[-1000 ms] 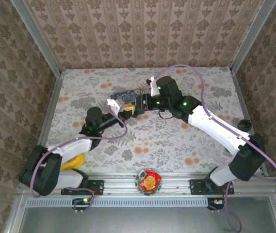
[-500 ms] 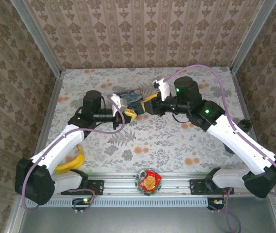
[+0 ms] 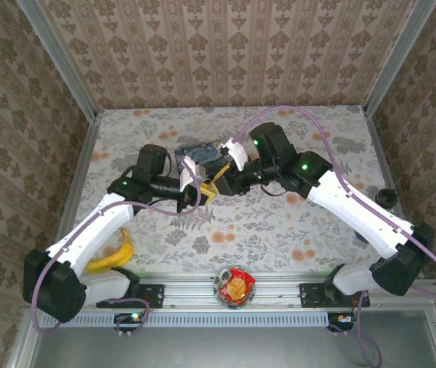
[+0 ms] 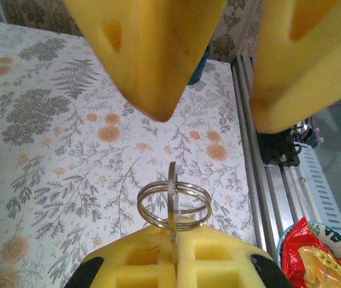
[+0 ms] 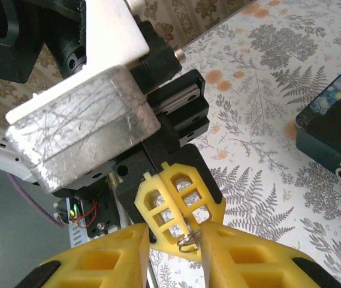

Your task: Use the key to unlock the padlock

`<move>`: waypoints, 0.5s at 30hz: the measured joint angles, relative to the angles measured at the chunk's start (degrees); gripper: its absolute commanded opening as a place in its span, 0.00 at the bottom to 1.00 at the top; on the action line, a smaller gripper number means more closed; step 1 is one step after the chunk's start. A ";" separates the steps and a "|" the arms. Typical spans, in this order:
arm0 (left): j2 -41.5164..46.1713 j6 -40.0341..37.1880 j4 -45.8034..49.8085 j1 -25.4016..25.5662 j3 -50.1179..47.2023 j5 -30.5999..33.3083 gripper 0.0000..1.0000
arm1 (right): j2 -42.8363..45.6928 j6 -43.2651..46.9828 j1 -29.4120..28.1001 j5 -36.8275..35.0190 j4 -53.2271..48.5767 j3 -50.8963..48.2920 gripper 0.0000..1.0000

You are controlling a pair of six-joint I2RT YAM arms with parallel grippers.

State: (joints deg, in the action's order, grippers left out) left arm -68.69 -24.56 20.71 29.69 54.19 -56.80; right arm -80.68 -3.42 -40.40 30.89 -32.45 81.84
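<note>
My left gripper is shut on the key. The thin blade stands upright between the yellow pads, and two silver key rings sit just past the tips. My right gripper is open, its fingers on either side of the left gripper's tips and the rings. One right finger is at or very near the rings. In the top view the two grippers meet tip to tip, just in front of the blue starry box. The padlock is hidden.
The blue box lies on the floral tabletop, with a small silvery fitting on its near edge. A banana lies by the left arm. A bowl holding a red packet sits on the front rail. A small dark object sits at the right edge.
The two grippers have come together in front of the box. The right gripper swung slightly toward the front until its fingers bracket the key rings. The left gripper stays shut on the key.
</note>
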 measured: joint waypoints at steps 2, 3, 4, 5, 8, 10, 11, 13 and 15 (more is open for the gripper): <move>0.00 -0.39 0.70 0.13 0.11 0.00 0.00 | -0.68 0.46 0.00 0.57 -0.20 0.09 0.28; 0.00 -0.61 0.79 0.24 0.13 0.00 0.00 | -1.05 0.55 0.00 0.85 -0.39 0.09 0.27; 0.00 -0.79 0.85 0.33 0.17 0.00 0.00 | -1.33 0.68 0.00 0.94 -0.61 0.09 0.26; 0.00 -0.85 0.85 0.37 0.24 0.00 0.00 | -1.60 0.76 0.00 1.05 -0.83 0.09 0.25; 0.00 -1.07 1.01 0.61 0.33 0.00 0.00 | -2.21 0.94 0.00 1.40 -1.27 0.20 0.24; 0.00 -1.20 1.22 0.66 0.33 0.00 0.00 | -2.45 1.03 0.00 1.84 -1.27 0.31 0.22; 0.00 -1.22 1.38 0.68 0.33 0.00 0.00 | -2.60 1.16 0.00 2.21 -1.27 0.39 0.21; 0.00 -1.22 1.70 0.66 0.33 -0.02 0.00 | -2.84 1.42 0.00 2.62 -1.25 0.57 0.19; 0.02 -1.22 1.99 0.68 0.33 0.00 0.00 | -2.97 1.60 0.00 2.75 -1.25 0.61 0.18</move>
State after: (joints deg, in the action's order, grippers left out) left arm -68.66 -25.78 22.70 30.37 54.52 -56.80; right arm -83.66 -1.83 -40.40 33.65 -33.69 82.46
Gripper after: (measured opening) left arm 0.048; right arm 0.186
